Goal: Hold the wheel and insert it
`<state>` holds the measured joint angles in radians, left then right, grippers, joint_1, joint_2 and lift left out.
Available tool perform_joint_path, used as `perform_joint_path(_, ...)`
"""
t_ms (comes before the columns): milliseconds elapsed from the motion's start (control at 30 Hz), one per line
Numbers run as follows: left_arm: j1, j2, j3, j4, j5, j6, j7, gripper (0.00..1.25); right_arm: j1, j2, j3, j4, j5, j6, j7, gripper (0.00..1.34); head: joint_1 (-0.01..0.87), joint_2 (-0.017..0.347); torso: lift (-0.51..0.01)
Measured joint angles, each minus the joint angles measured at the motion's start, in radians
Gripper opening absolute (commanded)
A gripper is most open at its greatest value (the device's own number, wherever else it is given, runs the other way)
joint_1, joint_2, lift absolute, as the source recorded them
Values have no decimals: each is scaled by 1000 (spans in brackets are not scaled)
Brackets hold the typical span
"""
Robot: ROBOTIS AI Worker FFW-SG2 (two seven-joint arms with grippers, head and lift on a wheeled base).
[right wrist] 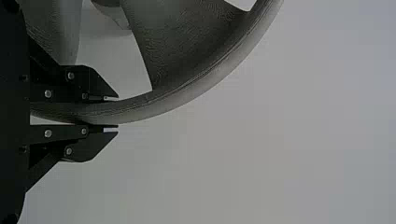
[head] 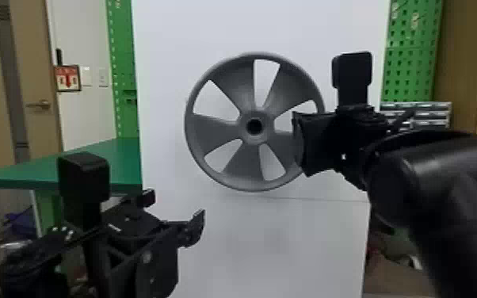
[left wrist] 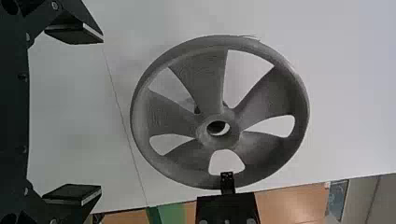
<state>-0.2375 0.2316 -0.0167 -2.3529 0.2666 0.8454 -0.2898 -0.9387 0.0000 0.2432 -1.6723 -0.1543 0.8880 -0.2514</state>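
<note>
The wheel (head: 245, 162) is held upright in front of the white panel (head: 269, 245), its face turned toward the head camera; its rim (right wrist: 154, 105) is clenched by the right tool (right wrist: 116, 113), one finger inside the rim and one outside; the left tool (left wrist: 99, 115) is spread wide and empty, low and to the left of the wheel in the head view. Behind the wheel, between the spokes, a small stub (right wrist: 111, 10) can be made out by the panel; it is probably the part onto which the wheel is to be fitted, though its full shape cannot be told.

The step in hand is judged to be the lining-up before insertion; a pale crescent is seen through the bore (left wrist: 218, 128) in the left wrist view, so the wheel is taken to be unseated. For the next move, the bore should be centred on the stub, the wheel kept square to the panel and then pressed straight in; since it is gripped at one side only, a tilt or jam could be caused; the hub might be steadied by the left tool.
</note>
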Motion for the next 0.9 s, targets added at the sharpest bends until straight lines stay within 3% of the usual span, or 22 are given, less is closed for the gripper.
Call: perform_joint_path(900,2,0,-3,3,2,-10,3,1101,-48,0,24,96,0,-57,29,189,179,103,-492)
